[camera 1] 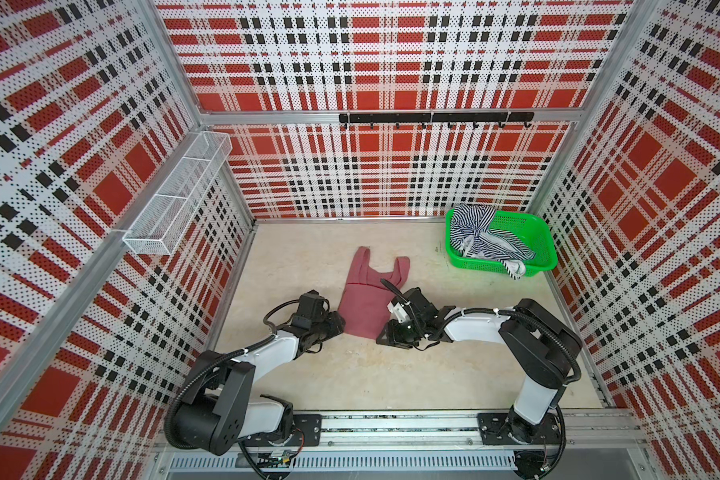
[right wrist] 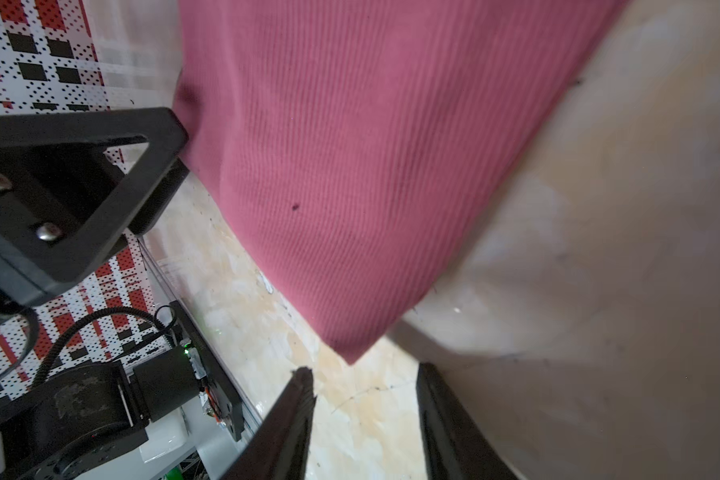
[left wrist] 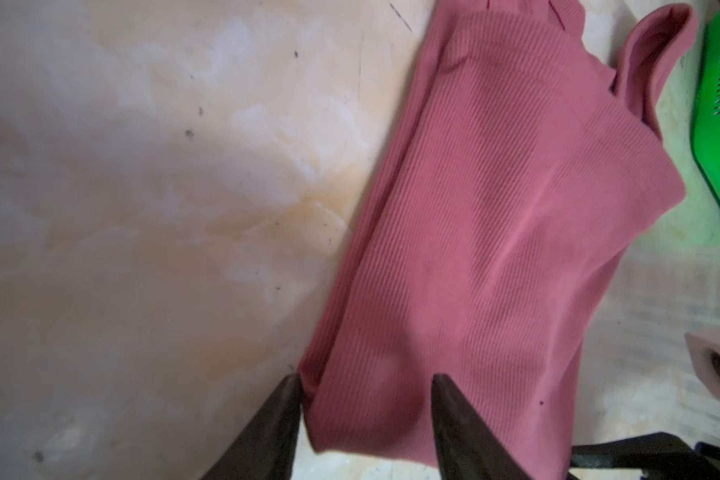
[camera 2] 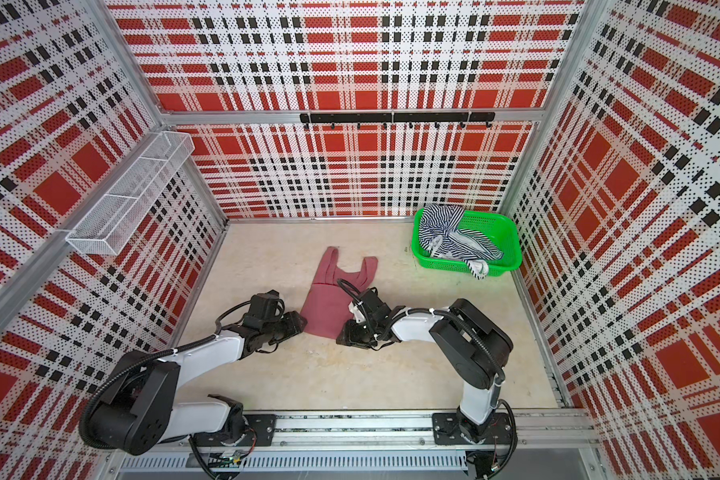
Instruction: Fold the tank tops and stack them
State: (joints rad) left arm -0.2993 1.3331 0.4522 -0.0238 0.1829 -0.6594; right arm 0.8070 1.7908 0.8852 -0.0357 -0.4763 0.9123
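Observation:
The dusty rose tank top (camera 1: 366,303) (camera 2: 329,303) lies flat mid-table, straps toward the back wall. My left gripper (camera 1: 339,326) (left wrist: 364,382) is open at the top's near left corner, and that corner lies between the spread fingertips (left wrist: 292,388). My right gripper (camera 1: 385,336) (right wrist: 364,372) is open at the near right corner; the cloth's tip (right wrist: 350,353) stops just ahead of its fingers, with bare table between them. The navy-and-white striped tank top (camera 1: 474,232) (camera 2: 441,232) lies crumpled in the green basket (camera 1: 531,235) (camera 2: 510,245), one end hanging over the front rim.
The basket stands at the back right corner. A white wire shelf (camera 1: 179,195) hangs on the left wall and a black hook rail (camera 1: 435,117) on the back wall. Plaid walls enclose three sides. The arms' base rail (camera 1: 391,428) runs along the front.

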